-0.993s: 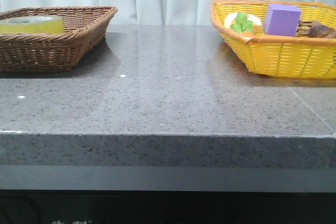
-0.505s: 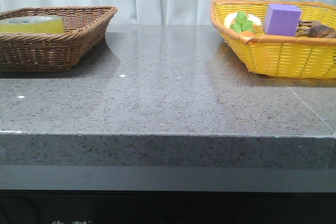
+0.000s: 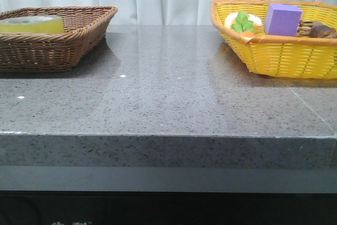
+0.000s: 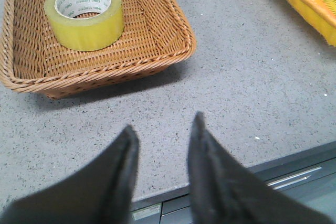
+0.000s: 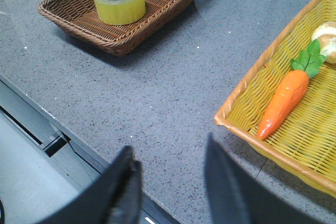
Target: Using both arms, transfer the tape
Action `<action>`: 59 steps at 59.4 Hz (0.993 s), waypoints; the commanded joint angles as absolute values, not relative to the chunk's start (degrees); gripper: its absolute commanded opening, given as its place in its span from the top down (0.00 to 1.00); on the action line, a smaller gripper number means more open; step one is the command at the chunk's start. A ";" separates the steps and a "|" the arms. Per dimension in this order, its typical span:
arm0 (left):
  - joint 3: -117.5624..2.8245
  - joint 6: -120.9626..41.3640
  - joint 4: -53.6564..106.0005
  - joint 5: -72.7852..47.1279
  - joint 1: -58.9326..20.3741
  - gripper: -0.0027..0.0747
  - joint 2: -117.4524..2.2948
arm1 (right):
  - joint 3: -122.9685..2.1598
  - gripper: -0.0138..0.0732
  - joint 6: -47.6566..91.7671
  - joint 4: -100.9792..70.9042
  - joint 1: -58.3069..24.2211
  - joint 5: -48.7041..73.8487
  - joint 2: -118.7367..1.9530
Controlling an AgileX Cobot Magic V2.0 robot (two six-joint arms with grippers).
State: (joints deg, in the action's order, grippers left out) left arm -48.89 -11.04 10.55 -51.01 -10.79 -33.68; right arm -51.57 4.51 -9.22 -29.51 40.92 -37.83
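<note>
Nothing moved: tape (image 4: pixel 84 15) in brown basket (image 4: pixel 173 51), apart from left pincer (image 4: pixel 163 129).

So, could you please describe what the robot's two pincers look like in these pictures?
Only the fingers show. The left pincer has two matte black fingers that taper to angular points. The right pincer looks alike: black, wedge-shaped, blurred. No cables or markings are visible.

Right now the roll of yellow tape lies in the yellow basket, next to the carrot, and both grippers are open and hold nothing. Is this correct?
Not quite. The tape lies alone in the brown wicker basket, as the left wrist view shows; the carrot is in the yellow basket. The rest holds: the left gripper and right gripper are open and empty.
</note>
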 commanded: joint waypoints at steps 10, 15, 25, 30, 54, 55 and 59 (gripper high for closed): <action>-50.23 -10.47 11.88 -46.37 -11.23 0.99 -33.76 | -53.06 0.92 4.33 -9.56 -29.22 37.09 -37.92; -50.23 -10.47 11.88 -46.37 -11.23 0.99 -33.76 | -53.06 0.92 4.33 -9.56 -29.22 37.09 -37.92; -50.23 -10.47 11.88 -46.37 -11.23 0.99 -33.76 | -53.06 0.92 4.33 -9.56 -29.22 37.09 -37.92; -49.57 -10.47 11.88 -45.22 -11.23 0.99 -33.61 | -53.06 0.92 4.33 -9.56 -29.22 37.09 -37.92; -21.00 -10.47 11.26 -12.36 -3.39 0.99 -13.97 | -53.06 0.92 4.33 -9.56 -29.22 37.09 -37.92; -19.97 -10.47 11.26 -11.33 -3.25 0.99 -13.18 | -53.06 0.92 4.33 -9.56 -29.22 37.09 -37.92; -15.00 -10.47 11.26 -6.98 -3.12 0.99 -10.05 | -53.06 0.92 4.33 -9.56 -29.22 37.09 -37.92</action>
State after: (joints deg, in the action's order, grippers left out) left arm -17.94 -11.04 10.69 -17.81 -3.43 -12.37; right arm -51.57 4.51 -9.22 -29.51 41.03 -37.83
